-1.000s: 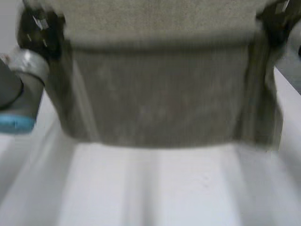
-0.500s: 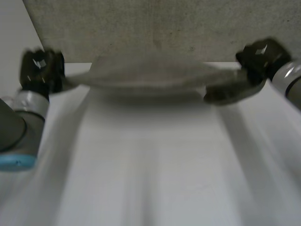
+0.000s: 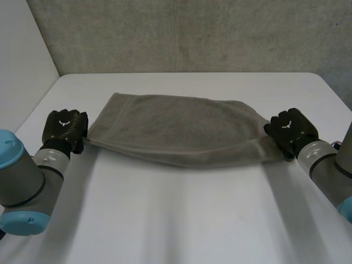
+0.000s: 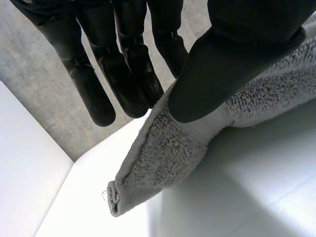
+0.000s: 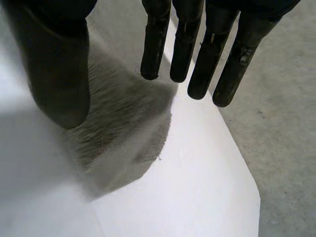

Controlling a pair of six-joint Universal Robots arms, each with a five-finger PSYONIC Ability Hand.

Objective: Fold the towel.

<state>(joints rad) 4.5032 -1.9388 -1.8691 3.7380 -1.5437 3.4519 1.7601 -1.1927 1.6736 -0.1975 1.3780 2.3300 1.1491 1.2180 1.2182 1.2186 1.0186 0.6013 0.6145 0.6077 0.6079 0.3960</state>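
One table: our white table (image 3: pixel 181 220) has not moved. A moment ago the towel hid most of it from us. Now we see nearly all of its top.
One towel: the grey towel (image 3: pixel 181 129) hung up high between our hands a second ago. Then it swung down. Now it lies across the middle of the table, stretched long from left to right. Its near edge runs in a line from one hand to the other. At the left corner we see two layers lying together, so we think it is folded in half already.
Two arms: the left arm (image 3: pixel 22 187) and the right arm (image 3: pixel 330 170) were up high before. Now both are low, close to the table top.
Left hand: our left hand (image 3: pixel 66 127) is at the towel's near left corner. Its thumb squeezes the corner against its straight fingers. The tip of the corner droops just past the thumb.
Right hand: our right hand (image 3: pixel 290 129) is at the towel's near right corner. Its fingers are straight and far apart from the thumb. They hold nothing, and the corner lies under them.
What it means: we think one fold is done and the towel is laid down. The left hand should let go too, and then we can fold once more.
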